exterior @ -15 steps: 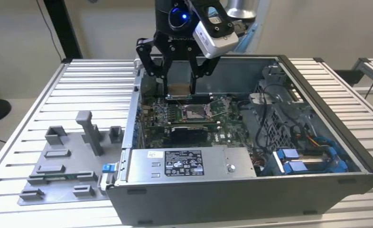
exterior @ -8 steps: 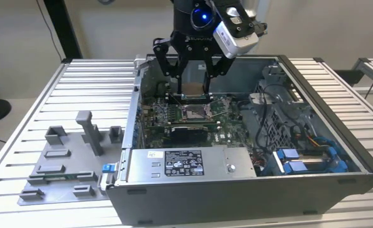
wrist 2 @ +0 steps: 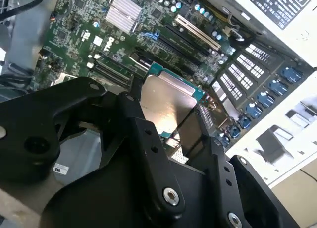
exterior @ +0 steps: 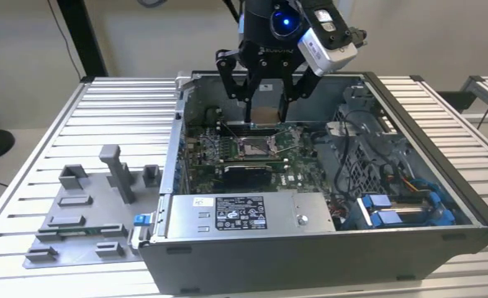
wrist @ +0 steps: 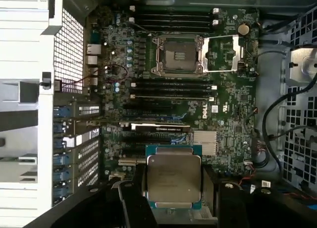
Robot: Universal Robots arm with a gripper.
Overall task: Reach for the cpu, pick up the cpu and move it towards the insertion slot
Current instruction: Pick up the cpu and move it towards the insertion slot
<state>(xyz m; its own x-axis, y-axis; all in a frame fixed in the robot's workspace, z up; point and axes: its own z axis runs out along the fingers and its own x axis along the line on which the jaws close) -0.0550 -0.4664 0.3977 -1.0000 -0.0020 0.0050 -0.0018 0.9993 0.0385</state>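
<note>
Cpu (wrist: 173,181): clamped by two opposite edges between the black fingers of the hand (exterior: 266,118), silver lid facing up, green rim showing around it. Hangs inside the open computer case (exterior: 476,211), above the green board (wrist: 233,104), touching nothing but the fingers.

Held flat and level with the board, probably so that the underside stays untouched and can meet the socket squarely (an edge grip leaves both faces free).

Not yet over the insertion slot (wrist: 179,55): in the first wrist view, well apart from it, with rows of long dark slots between. In the exterior view, seen higher in the picture than the slot; whether farther back or merely raised cannot be told. Slot apparently ready to receive, with the silver frame swung aside and the dark centre bare.

As for writing: a white printed label (exterior: 239,213) on the near metal box (exterior: 310,214) in the case, plus small white stickers on the board. Left unread.

On the bench (exterior: 128,105), at the exterior view's left beside the case, a grey fixture plate (exterior: 95,211) with upright blocks.
</note>
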